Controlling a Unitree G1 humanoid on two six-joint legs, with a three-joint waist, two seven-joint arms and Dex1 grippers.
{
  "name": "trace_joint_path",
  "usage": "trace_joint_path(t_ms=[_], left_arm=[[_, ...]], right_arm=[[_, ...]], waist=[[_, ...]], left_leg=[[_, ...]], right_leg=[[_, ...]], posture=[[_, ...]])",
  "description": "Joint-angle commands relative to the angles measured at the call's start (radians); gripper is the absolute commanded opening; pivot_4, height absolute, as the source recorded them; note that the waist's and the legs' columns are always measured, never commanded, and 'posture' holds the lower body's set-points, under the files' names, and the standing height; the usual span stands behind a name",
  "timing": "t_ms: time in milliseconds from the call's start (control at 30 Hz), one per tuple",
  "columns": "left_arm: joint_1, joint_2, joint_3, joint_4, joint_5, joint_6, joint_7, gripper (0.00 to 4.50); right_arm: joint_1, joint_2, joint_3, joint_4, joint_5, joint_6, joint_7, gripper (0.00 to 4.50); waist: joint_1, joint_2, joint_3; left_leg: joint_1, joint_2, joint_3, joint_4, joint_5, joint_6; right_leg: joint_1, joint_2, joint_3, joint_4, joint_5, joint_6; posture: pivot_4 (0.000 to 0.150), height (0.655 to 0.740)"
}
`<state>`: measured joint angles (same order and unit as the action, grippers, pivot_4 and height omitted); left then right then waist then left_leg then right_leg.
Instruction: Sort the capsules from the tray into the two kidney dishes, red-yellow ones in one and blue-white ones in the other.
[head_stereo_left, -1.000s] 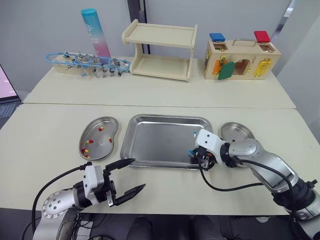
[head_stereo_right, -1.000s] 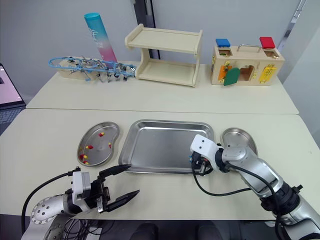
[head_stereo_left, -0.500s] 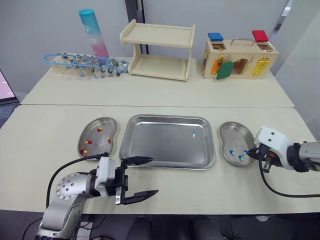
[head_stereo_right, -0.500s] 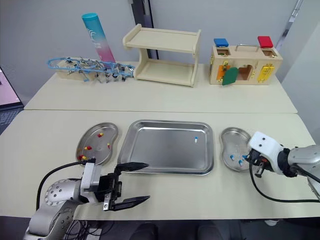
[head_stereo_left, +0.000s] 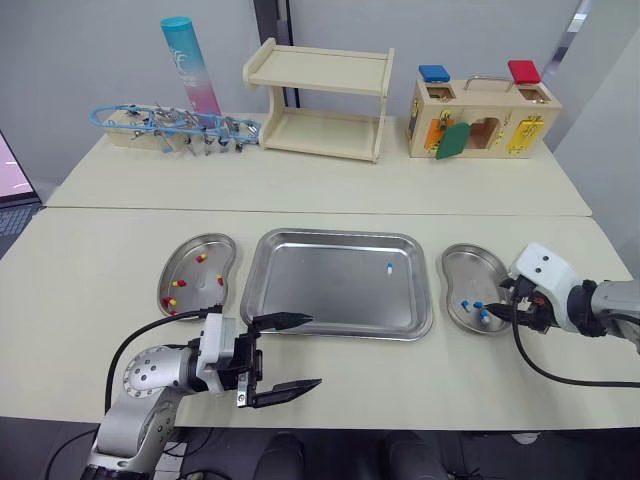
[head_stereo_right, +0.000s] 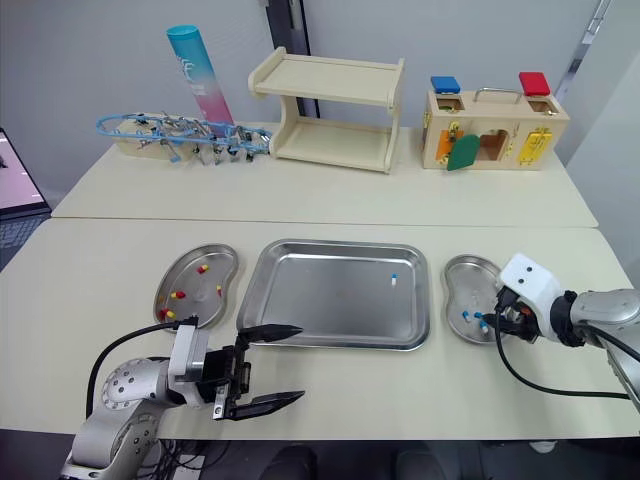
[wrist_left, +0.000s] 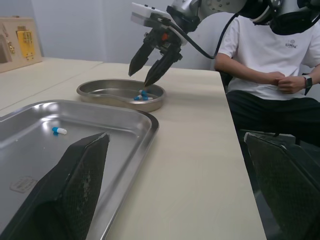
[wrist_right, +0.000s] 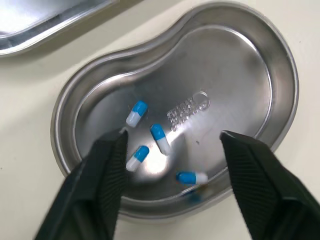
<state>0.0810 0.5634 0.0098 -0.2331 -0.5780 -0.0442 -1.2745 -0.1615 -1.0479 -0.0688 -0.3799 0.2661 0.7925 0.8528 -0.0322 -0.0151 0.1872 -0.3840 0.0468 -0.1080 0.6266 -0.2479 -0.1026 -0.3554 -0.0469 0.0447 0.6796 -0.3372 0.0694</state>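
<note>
The steel tray (head_stereo_left: 320, 290) lies mid-table with one blue-white capsule (head_stereo_left: 389, 268) on its right half. The left kidney dish (head_stereo_left: 186, 290) holds several red-yellow capsules. In the right kidney dish (head_stereo_left: 462, 265) lie several blue-white capsules (wrist_right: 136, 113). My right gripper (head_stereo_left: 497, 308) hovers open just over that dish, nothing between its fingers (wrist_right: 102, 185). My left gripper (head_stereo_left: 314, 350) stands open near the table's front edge, below the tray's front left corner, holding nothing. The left wrist view looks across the tray (wrist_left: 30, 165) to the right gripper (wrist_left: 139, 79).
On the back table stand a wooden shelf (head_stereo_left: 320, 100), a wooden latch box (head_stereo_left: 482, 118), a teal tube (head_stereo_left: 192, 62) and a rack of clips (head_stereo_left: 175, 125). A person (wrist_left: 270, 65) sits past the table's right end.
My right gripper went from the tray's front right corner to over the right dish, then opened; the blue-white capsule it carried now lies in the dish. My left gripper shifted slightly right.
</note>
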Motion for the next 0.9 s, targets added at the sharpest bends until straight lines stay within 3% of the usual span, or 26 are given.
trace_joint_path(t_ms=[33, 233, 367, 567, 700, 900], left_arm=[[0.021, 0.034, 0.083, 0.003, 0.017, 0.073, 0.12, 4.5], [0.121, 0.098, 0.27, 0.055, 0.057, 0.099, 0.245, 4.5], [0.183, 0.165, 0.485, 0.221, 0.044, 0.109, 0.29, 4.5], [0.226, 0.271, 0.635, 0.449, 0.097, 0.047, 0.267, 4.5], [0.233, 0.322, 0.681, 0.579, 0.124, 0.012, 0.247, 4.5], [0.267, 0.349, 0.722, 0.642, 0.132, 0.015, 0.237, 4.5]], right_arm=[[0.069, 0.025, -0.117, -0.026, 0.001, -0.217, 0.032, 3.61], [0.29, 0.064, -0.295, 0.052, -0.01, -0.605, 0.155, 3.61], [0.368, 0.058, -0.369, 0.243, -0.007, -0.814, 0.254, 3.61], [0.357, 0.032, -0.375, 0.461, 0.01, -0.932, 0.361, 3.61], [0.318, 0.017, -0.358, 0.622, -0.001, -1.017, 0.41, 4.49], [0.267, 0.001, -0.333, 0.698, 0.007, -1.028, 0.45, 4.49]], waist=[[0.001, 0.0, 0.0], [0.001, -0.001, 0.001], [0.0, -0.002, 0.001], [-0.004, -0.001, 0.001], [-0.004, -0.001, 0.001], [-0.007, -0.001, 0.001]], left_leg=[[0.0, 0.0, 0.0, 0.0, 0.0, 0.0], [0.0, 0.0, 0.0, -0.001, 0.0, 0.0], [0.003, 0.0, 0.0, 0.0, 0.0, 0.0], [0.004, 0.0, 0.001, -0.001, 0.0, 0.0], [0.004, 0.0, 0.001, -0.001, 0.0, 0.0], [0.004, 0.0, 0.001, -0.002, 0.0, 0.0]], right_leg=[[0.0, 0.0, 0.0, 0.0, 0.0, 0.0], [0.001, 0.0, -0.001, -0.001, 0.0, 0.0], [0.002, 0.0, 0.0, 0.0, 0.0, 0.0], [0.002, 0.0, 0.0, 0.0, -0.001, 0.0], [0.002, 0.0, 0.0, 0.0, -0.001, 0.0], [0.002, 0.0, 0.0, 0.0, -0.001, 0.0]], posture=[[0.15, 0.74], [0.15, 0.74], [0.15, 0.74], [0.15, 0.74], [0.15, 0.74], [0.15, 0.74]])
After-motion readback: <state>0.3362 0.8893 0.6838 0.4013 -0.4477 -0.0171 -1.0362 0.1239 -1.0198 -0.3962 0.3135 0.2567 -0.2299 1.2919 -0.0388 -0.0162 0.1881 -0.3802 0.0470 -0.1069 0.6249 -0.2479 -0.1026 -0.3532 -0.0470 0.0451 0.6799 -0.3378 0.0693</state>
